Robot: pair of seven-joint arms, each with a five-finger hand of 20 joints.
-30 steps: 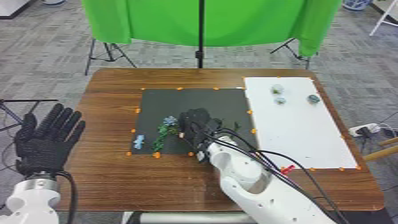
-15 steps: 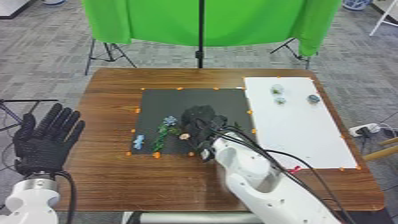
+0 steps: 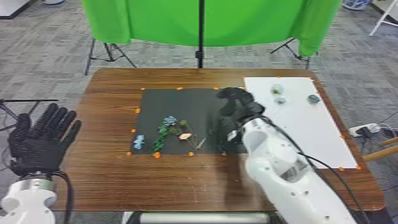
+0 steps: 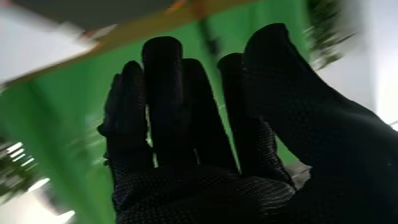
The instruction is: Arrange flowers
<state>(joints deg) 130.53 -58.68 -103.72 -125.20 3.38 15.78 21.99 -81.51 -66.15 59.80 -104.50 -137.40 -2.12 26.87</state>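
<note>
My right hand (image 3: 242,106) is over the right edge of the dark mat, its fingers apart from the flowers. In the right wrist view the same hand (image 4: 204,185) has straight fingers and holds nothing. On the mat lie a blue flower (image 3: 170,120) with a green leafy stem (image 3: 161,137), and a pale pinkish flower (image 3: 185,136) with a thin stem. A small light-blue piece (image 3: 139,142) lies at the mat's left edge. My left hand (image 3: 37,145) is open, palm up, beside the table's left side.
The dark mat (image 3: 182,102) and a white board (image 3: 315,135) lie side by side on the brown table (image 3: 107,175). Several small pale and grey-blue items (image 3: 313,99) stand at the board's far end. A green cloth (image 3: 213,25) hangs beyond the table.
My right hand has moved away from the flowers, to the right and farther off, uncovering the pale pinkish flower and its stem. My left hand has barely shifted.
</note>
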